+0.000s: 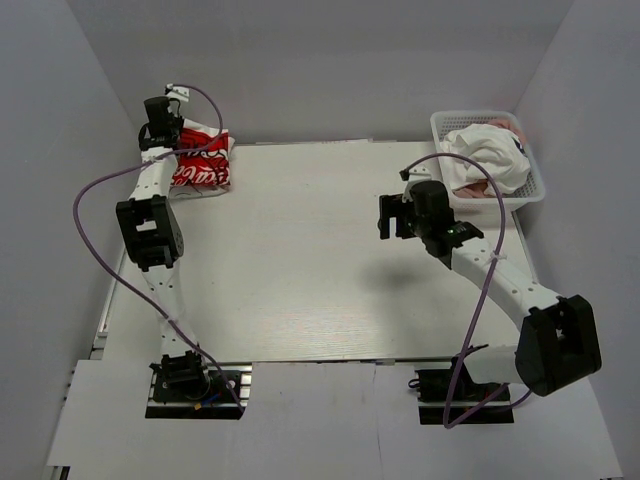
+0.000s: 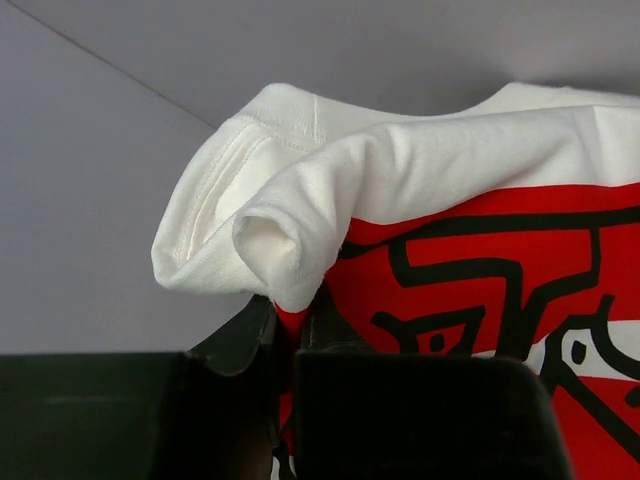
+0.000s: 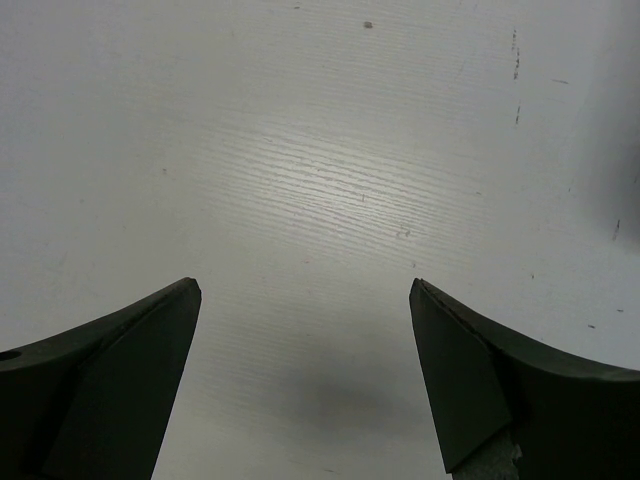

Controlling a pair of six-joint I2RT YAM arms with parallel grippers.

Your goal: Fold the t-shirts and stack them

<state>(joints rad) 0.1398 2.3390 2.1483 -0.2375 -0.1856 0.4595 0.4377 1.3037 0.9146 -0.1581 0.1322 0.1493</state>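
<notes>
Grey walls close in a pale wood-grain surface [image 1: 330, 270]. At its far left corner lies a red-print t-shirt [image 1: 203, 162], bunched into a compact bundle rather than spread out. The left end effector [image 1: 163, 120] sits at the bundle's far left edge. The left wrist view shows it narrowed to a pinch on a rolled white fold of that shirt, just above the red print.

Toward the right, the right end effector [image 1: 395, 215] hangs over bare surface with its jaws wide apart and nothing between them. At the far right corner a white basket [image 1: 537, 183] holds a heap of t-shirts [image 1: 492, 152], mostly white, with a bit of pink [image 1: 472, 187] showing low at the front. How many are in there I cannot tell.

My read is that the job is at an early stage. One shirt looks roughly folded and placed at the stacking spot, though the grip on it is not released. The heap in the basket has yet to be taken out, folded and stacked.
</notes>
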